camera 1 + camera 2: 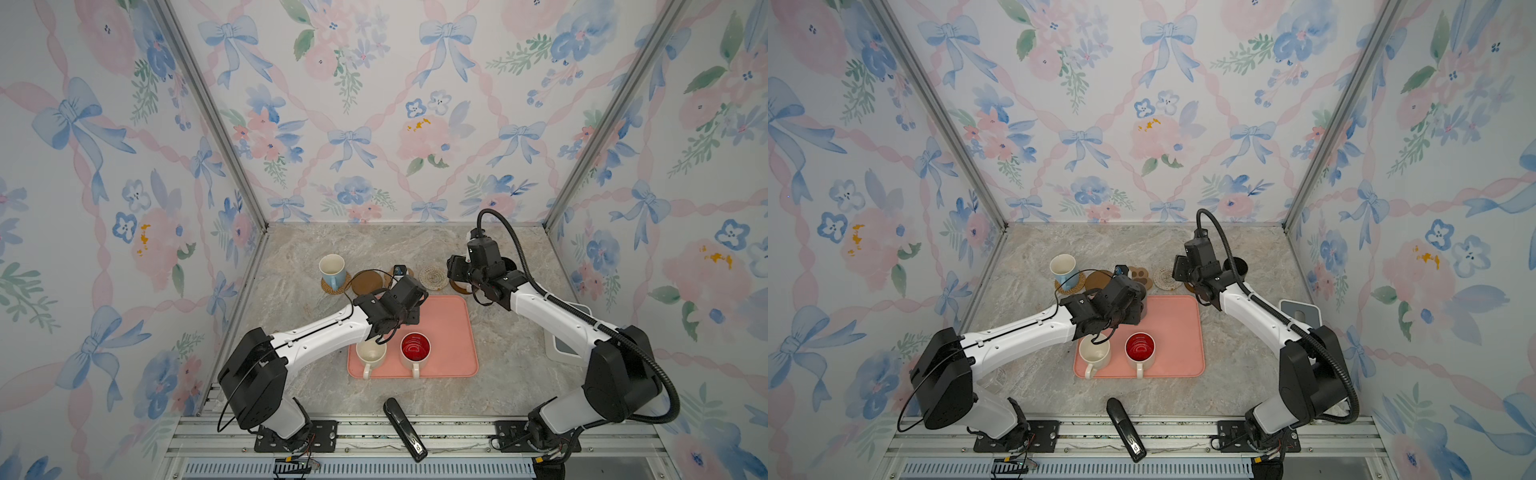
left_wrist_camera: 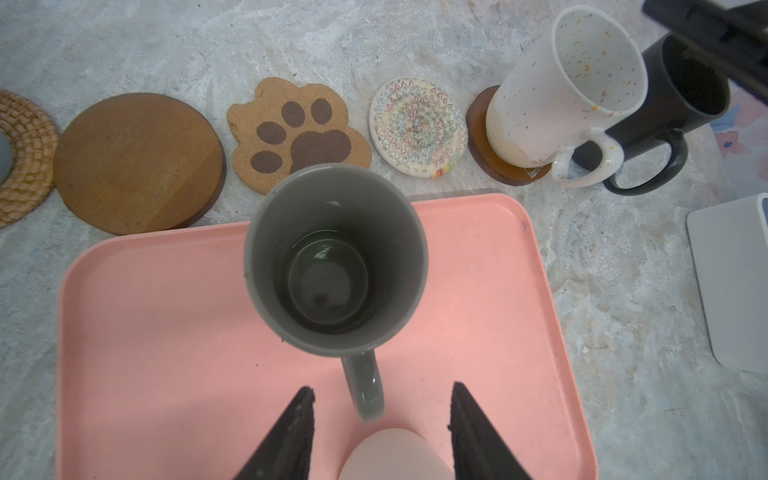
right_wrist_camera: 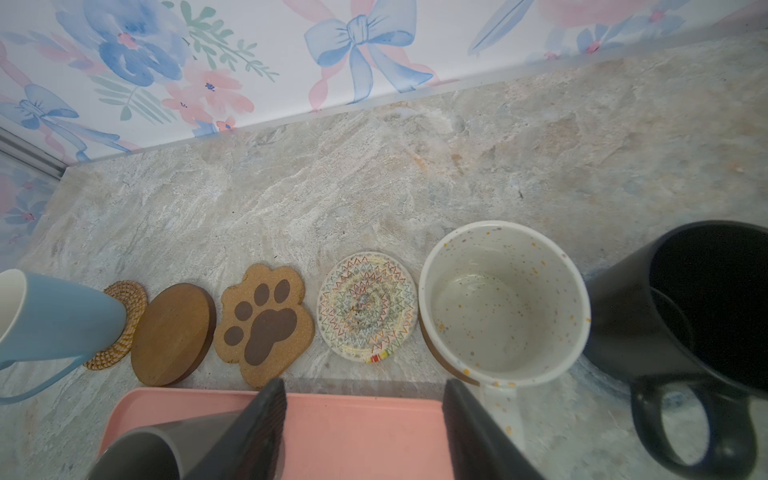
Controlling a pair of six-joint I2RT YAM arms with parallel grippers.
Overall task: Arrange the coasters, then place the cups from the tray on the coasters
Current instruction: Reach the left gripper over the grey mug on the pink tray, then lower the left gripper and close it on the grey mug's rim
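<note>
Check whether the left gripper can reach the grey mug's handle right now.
Probably yes: the left gripper stands open, and the grey mug's handle points into the gap between its fingers, nothing between them.

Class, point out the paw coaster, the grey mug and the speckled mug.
paw coaster [image 2: 298, 131], left wrist view, cork between the pads
grey mug [image 2: 328, 282], left wrist view, inside floor
speckled mug [image 3: 496, 320], right wrist view, inside floor

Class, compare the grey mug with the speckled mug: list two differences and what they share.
The grey mug is plain grey; the speckled mug is white with coloured flecks. The grey mug stands on the tray; the speckled mug stands on a brown coaster. Both are upright, empty and handled.
</note>
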